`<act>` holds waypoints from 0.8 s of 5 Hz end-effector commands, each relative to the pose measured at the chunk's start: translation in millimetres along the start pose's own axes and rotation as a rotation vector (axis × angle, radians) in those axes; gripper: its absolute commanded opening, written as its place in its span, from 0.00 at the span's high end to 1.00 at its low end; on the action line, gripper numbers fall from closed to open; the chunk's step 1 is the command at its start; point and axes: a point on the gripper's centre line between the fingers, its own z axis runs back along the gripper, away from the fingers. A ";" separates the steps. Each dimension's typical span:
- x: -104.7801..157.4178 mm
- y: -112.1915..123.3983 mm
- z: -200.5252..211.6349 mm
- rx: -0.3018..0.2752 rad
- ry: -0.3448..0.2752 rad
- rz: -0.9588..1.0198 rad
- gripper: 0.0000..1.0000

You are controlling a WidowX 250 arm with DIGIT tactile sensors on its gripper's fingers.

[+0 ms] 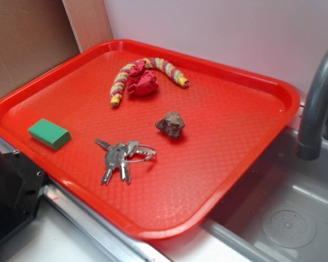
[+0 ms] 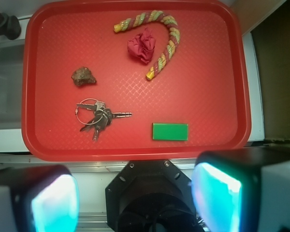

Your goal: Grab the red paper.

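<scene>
The red paper (image 1: 142, 82) (image 2: 142, 45) is a crumpled crimson wad lying on the red tray (image 1: 246, 117) (image 2: 217, 96), tucked inside the curve of a striped knitted tube (image 1: 164, 68) (image 2: 166, 46). In the wrist view my gripper (image 2: 135, 200) hangs high above the tray's near rim. Its two fingers (image 2: 217, 200) stand far apart with nothing between them. The gripper does not show in the exterior view.
On the tray also lie a brown rock (image 1: 171, 125) (image 2: 83, 76), a bunch of keys (image 1: 122, 157) (image 2: 97, 116) and a green block (image 1: 49, 134) (image 2: 170, 131). A grey faucet (image 1: 317, 103) and a metal sink (image 1: 284, 218) flank the tray.
</scene>
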 end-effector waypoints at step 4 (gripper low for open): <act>94.3 33.9 -92.6 0.024 -0.202 -0.022 0.00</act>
